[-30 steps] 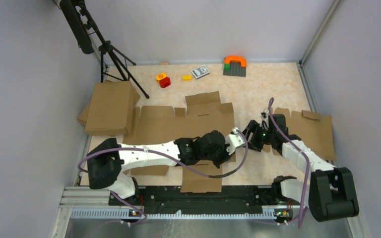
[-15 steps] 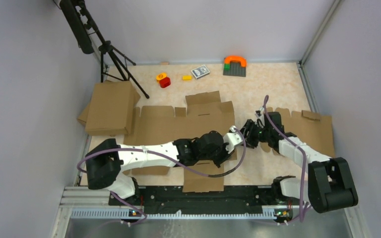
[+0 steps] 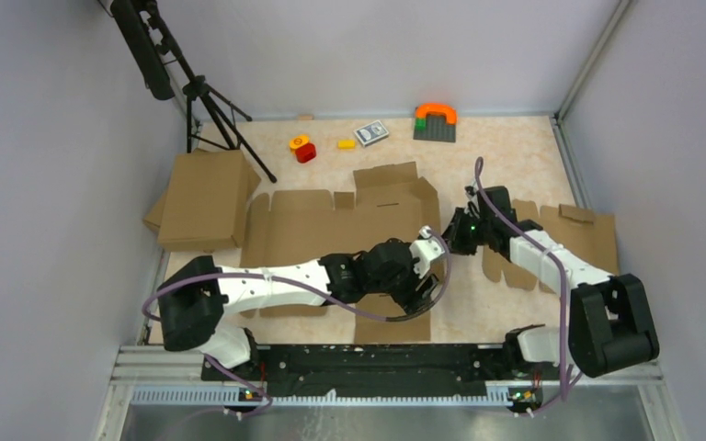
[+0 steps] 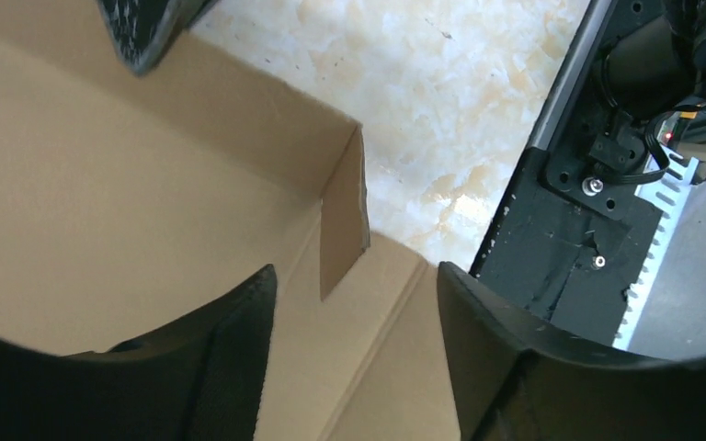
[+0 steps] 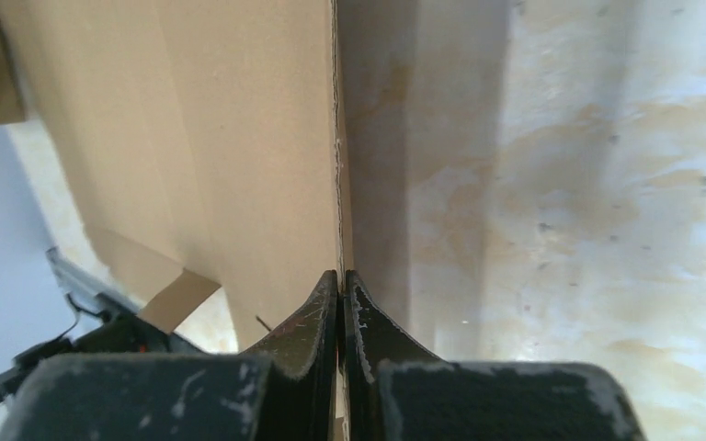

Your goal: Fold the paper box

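The right pincer [image 5: 341,276] is clamped tight on just the thin right edge of the paper box [image 3: 331,225], and the left pincer [image 4: 354,271] hangs open over it holding nothing. The sheet lies unpinned mid desk [image 3: 515,165], so a pull could probably drag it or slip off

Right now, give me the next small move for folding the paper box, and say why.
Probably raise the right end effector up and inward to fold that side up: it is shut on the edge of the paper box, while the left end effector hangs open over it, gripping nothing.
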Tool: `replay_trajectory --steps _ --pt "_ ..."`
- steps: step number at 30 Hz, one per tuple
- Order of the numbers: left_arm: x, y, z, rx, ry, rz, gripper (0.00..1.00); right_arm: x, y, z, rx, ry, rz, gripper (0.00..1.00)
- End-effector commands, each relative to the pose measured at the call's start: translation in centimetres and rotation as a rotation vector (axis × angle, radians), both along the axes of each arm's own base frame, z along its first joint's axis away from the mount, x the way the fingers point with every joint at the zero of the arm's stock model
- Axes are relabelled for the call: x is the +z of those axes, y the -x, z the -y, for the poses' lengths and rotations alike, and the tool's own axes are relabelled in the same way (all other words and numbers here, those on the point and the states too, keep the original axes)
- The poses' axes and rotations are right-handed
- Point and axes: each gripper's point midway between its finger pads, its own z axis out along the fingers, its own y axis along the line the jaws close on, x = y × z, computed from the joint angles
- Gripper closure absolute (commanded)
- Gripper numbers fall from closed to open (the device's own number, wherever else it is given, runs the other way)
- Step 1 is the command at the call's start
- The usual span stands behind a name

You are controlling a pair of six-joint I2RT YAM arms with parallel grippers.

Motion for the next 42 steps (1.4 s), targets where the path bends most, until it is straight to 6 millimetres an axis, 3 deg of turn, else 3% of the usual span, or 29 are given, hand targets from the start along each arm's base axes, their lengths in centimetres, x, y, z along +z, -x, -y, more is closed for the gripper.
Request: replay_trajectory --steps 1,5,9,13,16,19,24,27,32,42 --pt "4.1 0.0 -0.1 0.045 0.093 -0.044 0.31 -0.5 -0.9 2.6 -0.012 0.202 0.016 1.00" --pt "5.7 -1.9 -3.9 0.185 0.128 -0.141 0.27 -0.6 -1.2 3.8 -0.014 0.298 0.014 1.00" --pt "6.0 -5.3 -11.4 0.438 0.111 -0.221 0.32 -0.9 -1.4 4.7 -0.009 0.395 0.000 1.00" --pt "5.3 -7.4 -18.9 0.704 0.045 -0.188 0.23 -0.7 -1.6 5.3 -0.004 0.477 0.004 1.00" --pt "4.2 -7.8 -22.8 0.834 0.029 -0.214 0.19 -0.7 -2.0 6.4 -0.024 0.573 0.011 1.00" --pt "2.2 -7.8 -24.7 0.892 0.040 -0.303 0.16 -0.8 -2.1 7.4 -0.030 0.638 0.004 1.00" --pt "-0.3 -8.2 -26.9 0.979 0.039 -0.398 0.03 -1.0 -2.2 7.3 -0.026 0.639 0.004 1.00" --pt "-1.4 -8.7 -28.1 1.034 0.038 -0.418 0.02 -1.1 -2.1 7.4 -0.025 0.645 0.001 1.00" --pt "-3.2 -9.9 -31.8 1.236 -0.019 -0.375 0.01 -1.2 -1.9 7.2 -0.018 0.630 -0.004 1.00" --pt "-6.3 -11.3 -35.2 1.366 -0.129 -0.312 0.03 -1.3 -1.5 7.4 -0.010 0.640 -0.012 1.00"
